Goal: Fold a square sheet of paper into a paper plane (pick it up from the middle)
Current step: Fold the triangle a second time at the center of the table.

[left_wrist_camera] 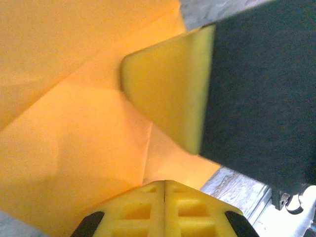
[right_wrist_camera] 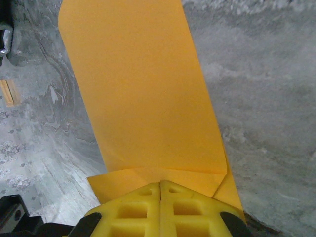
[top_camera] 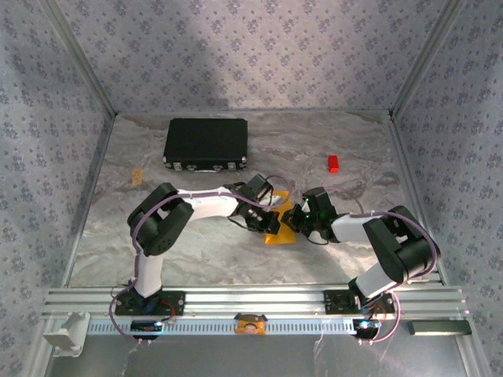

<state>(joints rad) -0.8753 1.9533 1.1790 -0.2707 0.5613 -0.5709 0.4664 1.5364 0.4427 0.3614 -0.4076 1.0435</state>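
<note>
**Bystanders on the marble top**

Grey marble-patterned table [top_camera: 228,263], boxed in by walls [top_camera: 251,47] of lilac floral print. Toward the back left, flat on the surface, a black rectangular case [top_camera: 206,144] with pale latches along its near edge. Well to its right, a small red block [top_camera: 334,163]. Near the left wall, a small tan piece [top_camera: 137,176], apart from the case. Along the near edge, a slotted metal rail [top_camera: 259,298].

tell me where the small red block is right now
In the top view the red block sits far back on the right, apart from and right of the black case.
</note>
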